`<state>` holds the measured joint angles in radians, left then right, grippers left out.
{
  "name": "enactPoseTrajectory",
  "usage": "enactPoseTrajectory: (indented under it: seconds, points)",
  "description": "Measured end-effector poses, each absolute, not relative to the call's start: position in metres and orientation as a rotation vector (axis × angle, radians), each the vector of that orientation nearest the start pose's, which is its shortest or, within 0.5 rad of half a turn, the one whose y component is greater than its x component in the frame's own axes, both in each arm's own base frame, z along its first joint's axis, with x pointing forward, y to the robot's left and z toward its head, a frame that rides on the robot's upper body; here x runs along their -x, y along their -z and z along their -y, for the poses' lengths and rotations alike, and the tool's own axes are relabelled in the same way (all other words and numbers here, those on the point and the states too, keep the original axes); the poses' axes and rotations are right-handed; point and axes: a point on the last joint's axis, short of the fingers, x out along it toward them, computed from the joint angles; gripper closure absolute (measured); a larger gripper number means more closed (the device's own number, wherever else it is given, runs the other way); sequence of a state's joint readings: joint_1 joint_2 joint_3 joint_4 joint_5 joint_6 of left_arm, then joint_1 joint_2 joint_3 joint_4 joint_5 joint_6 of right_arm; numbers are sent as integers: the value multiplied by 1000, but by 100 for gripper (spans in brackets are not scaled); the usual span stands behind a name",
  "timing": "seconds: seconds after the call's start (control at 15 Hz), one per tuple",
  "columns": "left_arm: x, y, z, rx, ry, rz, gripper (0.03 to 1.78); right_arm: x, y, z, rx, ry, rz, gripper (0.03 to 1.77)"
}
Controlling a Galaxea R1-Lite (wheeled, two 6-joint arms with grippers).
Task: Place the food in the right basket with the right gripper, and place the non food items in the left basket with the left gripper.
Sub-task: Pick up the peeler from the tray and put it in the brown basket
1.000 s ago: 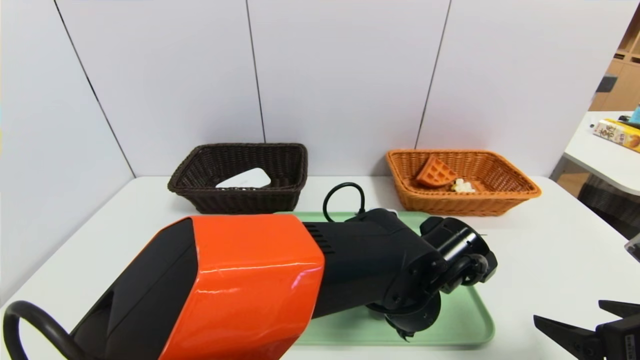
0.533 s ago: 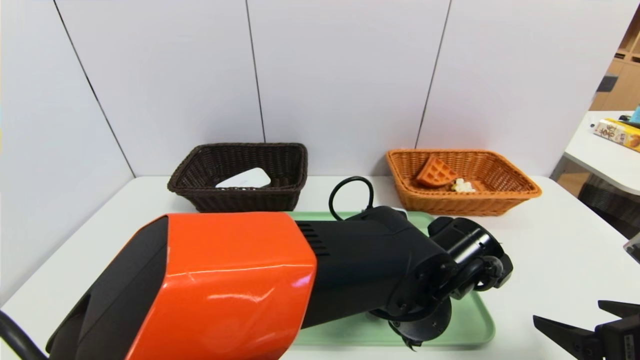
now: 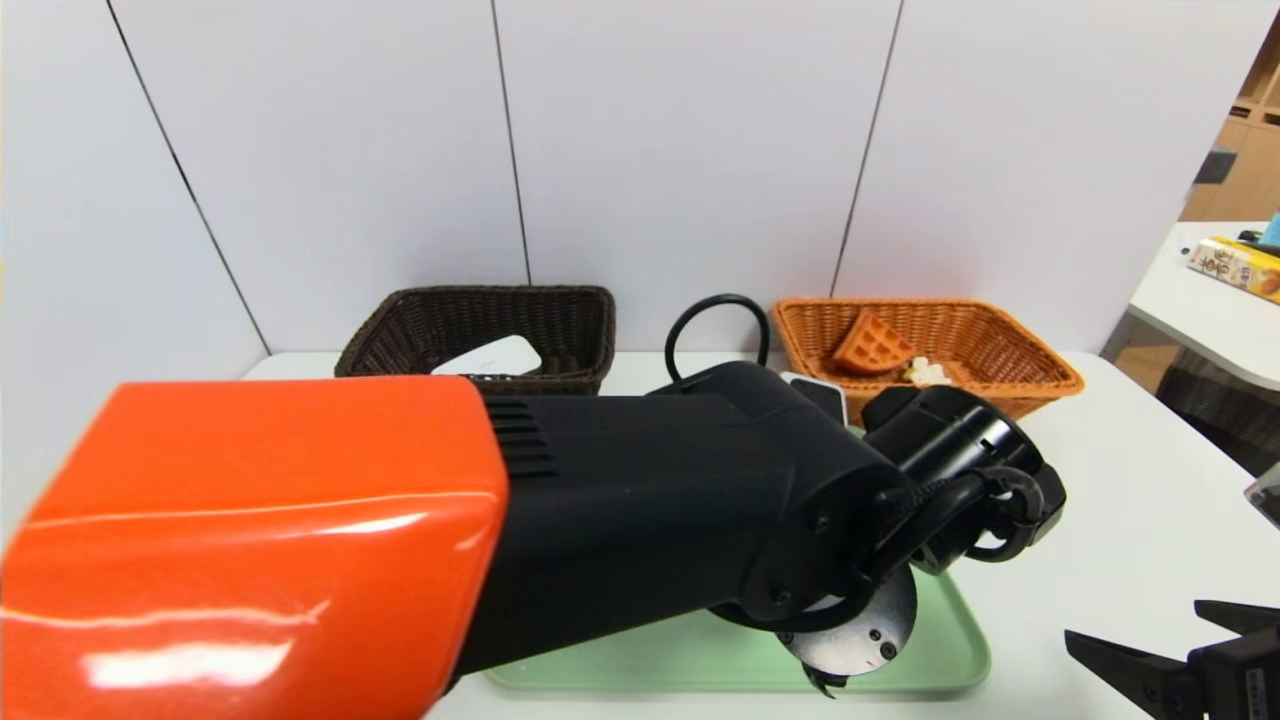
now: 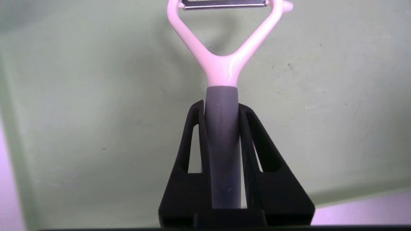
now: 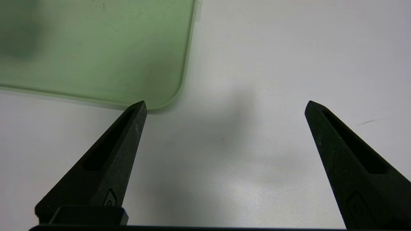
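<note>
1. Left arm has moved since the earlier frame: its orange section sits nearer the robot's left and looms larger, its wrist lies a little farther to the right, and its cable loop stands higher, up beside the orange basket. The right gripper looks unmoved.
2. The peeler is in the left gripper, over the green tray. Both jaws pinch its dark grey handle, one against each side. The handle runs lengthwise between them, back toward the gripper's base; the pink fork and metal blade project past the fingertips.
3. A soft shadow falls on the tray beneath the fork.
4. The right gripper hangs over the desk, off the tray's near right corner, jaws spread wide with nothing between them.
5. Beyond the tray, toward the desk's far edge, stand two baskets. On the left, the dark basket holds a white item, its front partly hidden by the arm.
6. On the right, the orange basket holds a waffle and, just beside it, a small pale piece.
</note>
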<state>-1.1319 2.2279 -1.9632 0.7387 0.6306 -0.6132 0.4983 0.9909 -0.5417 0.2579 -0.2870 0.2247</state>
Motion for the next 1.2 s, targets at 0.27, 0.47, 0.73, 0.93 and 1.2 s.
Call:
enactPoseTrajectory:
  seconds: [0.27,0.47,0.73,0.93,1.2]
  points:
    - [-183,-236,347,-405,364,-620,150,-93,-177,-43,55,-128,-669,10]
    - [-181,-285,308,-597,446,-498,150,-93,-177,-43,55,-129,-669,10]
    - [-203,-326,249,-819,424,-390,150,-93,-177,-44,55,-133,-672,10]
    - [-223,-342,207,-972,375,-370,150,-93,-177,-44,57,-138,-671,10]
    - [-250,-348,163,-1139,372,-378,150,-92,-177,-45,57,-144,-671,10]
